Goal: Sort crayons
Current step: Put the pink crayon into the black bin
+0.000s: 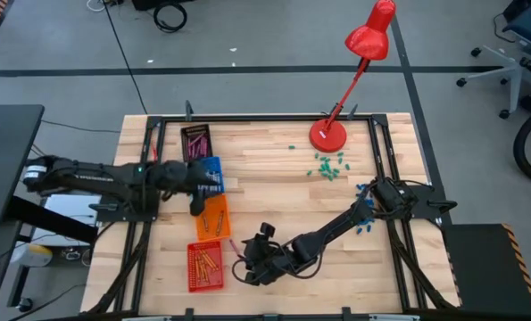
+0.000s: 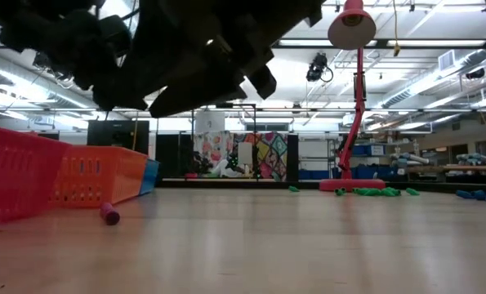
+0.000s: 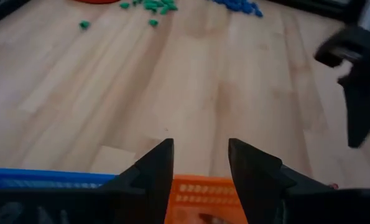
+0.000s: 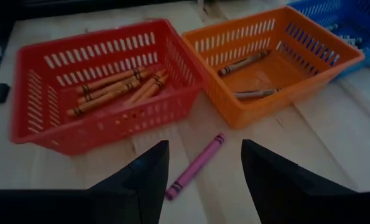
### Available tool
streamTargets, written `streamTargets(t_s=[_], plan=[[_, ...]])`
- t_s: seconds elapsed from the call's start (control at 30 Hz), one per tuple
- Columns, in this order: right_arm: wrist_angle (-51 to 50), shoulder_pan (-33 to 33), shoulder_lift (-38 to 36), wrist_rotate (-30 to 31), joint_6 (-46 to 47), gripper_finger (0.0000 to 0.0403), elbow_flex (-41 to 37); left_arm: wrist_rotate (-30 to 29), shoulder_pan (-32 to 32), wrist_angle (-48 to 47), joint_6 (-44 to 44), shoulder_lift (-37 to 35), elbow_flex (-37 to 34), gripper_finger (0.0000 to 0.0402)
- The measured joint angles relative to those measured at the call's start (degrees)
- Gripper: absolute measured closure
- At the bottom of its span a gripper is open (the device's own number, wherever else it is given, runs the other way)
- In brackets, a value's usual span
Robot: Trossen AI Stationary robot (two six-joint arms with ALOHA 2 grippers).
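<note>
A row of four slotted plastic baskets runs along the table's left side: the red basket [image 4: 104,93] nearest the front edge, the orange basket [image 4: 268,62] behind it, then the blue basket [image 1: 211,171] and the dark basket [image 1: 195,140]. Orange crayons [image 4: 116,87] lie in the red basket, two crayons [image 4: 244,62] in the orange one. A single pink crayon [image 4: 194,166] lies on the wooden table [image 1: 274,187] just beside the red and orange baskets, on their right. The red desk lamp [image 1: 329,135] stands at the back, small green bits [image 1: 327,165] before it, blue bits [image 1: 363,223] towards the right edge.

Blue basket [image 4: 334,25] contents cut off, indistinct.
</note>
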Motion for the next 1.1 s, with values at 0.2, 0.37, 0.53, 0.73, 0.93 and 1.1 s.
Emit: streamTargets(t_s=[0.2,0.37,0.53,0.73,0.93,1.1], plan=[[3.3,0.8,3.7,3.0,0.4,0.0199,0.0,-6.4,-7.1,3.6,-2.2,-1.8,-4.4,0.0235],[4.1,1.0,5.7,4.6,-0.4,0.0199,0.6,-9.1,-10.1,4.1,-2.6,-2.5,-4.9,0.0235],[3.9,0.8,5.7,4.7,0.1,0.0199,0.6,-10.3,-12.9,5.8,-3.4,-2.8,-4.9,0.0235],[7.0,0.9,5.7,5.3,0.0,0.0199,-1.0,-10.3,-15.5,7.4,-3.9,-2.8,-4.9,0.0235],[18.0,0.9,5.7,5.2,-2.9,0.0199,-5.6,-10.3,-15.9,7.9,-4.4,-2.7,-4.9,0.0235],[19.8,1.0,5.6,5.2,-2.6,0.0199,-7.3,-10.3,-15.9,8.0,-5.0,-2.7,-4.9,0.0235]])
